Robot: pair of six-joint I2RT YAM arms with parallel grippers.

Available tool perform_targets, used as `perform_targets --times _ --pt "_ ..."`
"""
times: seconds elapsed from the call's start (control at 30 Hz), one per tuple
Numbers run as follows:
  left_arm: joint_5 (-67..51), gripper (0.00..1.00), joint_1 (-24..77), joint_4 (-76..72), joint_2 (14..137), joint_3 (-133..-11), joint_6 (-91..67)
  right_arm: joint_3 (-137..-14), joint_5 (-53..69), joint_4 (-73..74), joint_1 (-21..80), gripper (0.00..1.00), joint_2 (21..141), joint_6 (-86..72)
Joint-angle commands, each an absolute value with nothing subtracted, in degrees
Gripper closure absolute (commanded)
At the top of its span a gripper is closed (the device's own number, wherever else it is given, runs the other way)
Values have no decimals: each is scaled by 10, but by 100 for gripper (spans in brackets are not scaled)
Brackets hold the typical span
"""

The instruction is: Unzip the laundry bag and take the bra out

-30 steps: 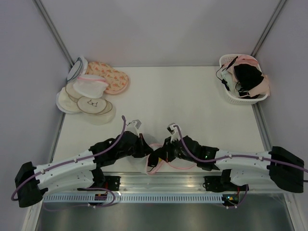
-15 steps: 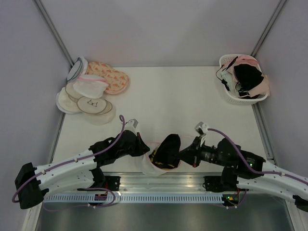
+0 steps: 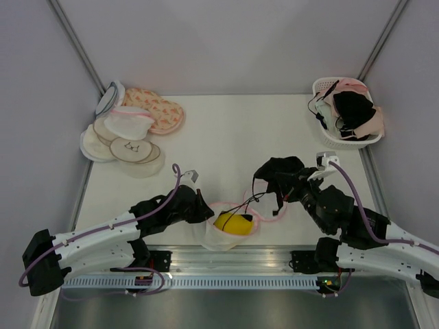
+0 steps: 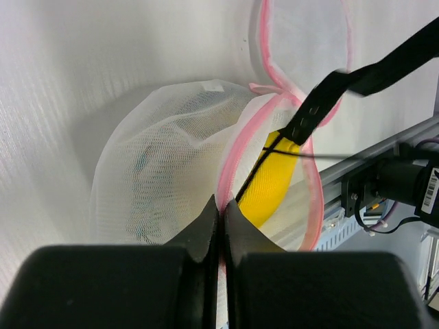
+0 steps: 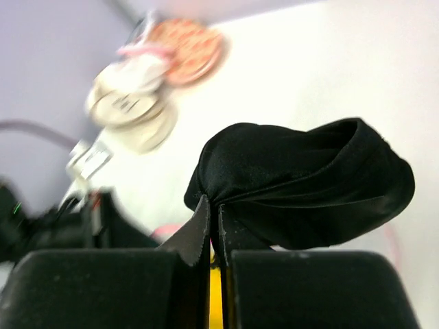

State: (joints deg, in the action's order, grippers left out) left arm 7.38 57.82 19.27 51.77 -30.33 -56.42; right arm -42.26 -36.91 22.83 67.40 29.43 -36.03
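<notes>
**Holding the black bra up while a strap trails to the open bag**

We see the small round white mesh laundry bag with pink zipper trim [image 4: 151, 178] lying unzipped at the near edge of the white worktop [image 3: 233, 130], just in front of the arm bases and slightly left of centre. Its disc-like mesh lid [image 4: 302, 41] is folded out flat to the right of the mouth.

The left claw [image 4: 221, 214] is pressed together on the pink rim, pinching it at the bag's left side.

The right claw [image 5: 214, 223] is also pressed together, pinching a bunched fold of the black fabric bra [image 3: 280, 170]. It holds the bra above the worktop, to the right of the bag and farther from the near edge.

A black strap [image 4: 363, 72] runs from the raised bra down into the bag's mouth. A rounded yellow padded piece [image 4: 274, 188] lies there, and we cannot tell whether it is part of the bra.

In the far left corner a heap of pouches includes a peach floral-patterned pouch [image 3: 161, 111] and a cream disc with a bra drawing [image 3: 132, 147]. In the far right corner stands a white plastic basket [image 3: 337, 142] holding garments.
</notes>
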Motion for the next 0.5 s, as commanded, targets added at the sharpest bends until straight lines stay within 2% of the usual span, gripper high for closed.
perform_targets --times 0.0,0.1,0.2,0.23,0.27,0.3,0.37,0.4,0.47 --pt "69 98 575 178 516 -308 -574 -503 -585 243 675 100 357 -329" --pt "66 98 575 175 516 -308 -574 -550 -667 221 669 100 416 -275" --pt "60 98 576 174 519 -311 -572 -598 -678 187 621 99 461 -231" --pt "53 98 575 175 513 -312 -572 -651 -627 180 533 100 494 -204" --pt "53 98 575 175 513 -312 -572 -651 -627 178 532 100 507 -204" --pt "51 98 575 175 512 -312 -571 -664 -567 180 502 100 519 -204" --pt "47 98 576 175 506 -316 -567 -708 -504 192 399 100 567 -212" --pt "44 98 575 176 504 -318 -564 -724 -425 194 323 100 585 -216" --pt "39 98 573 176 496 -320 -564 -767 -364 194 246 100 644 -223"
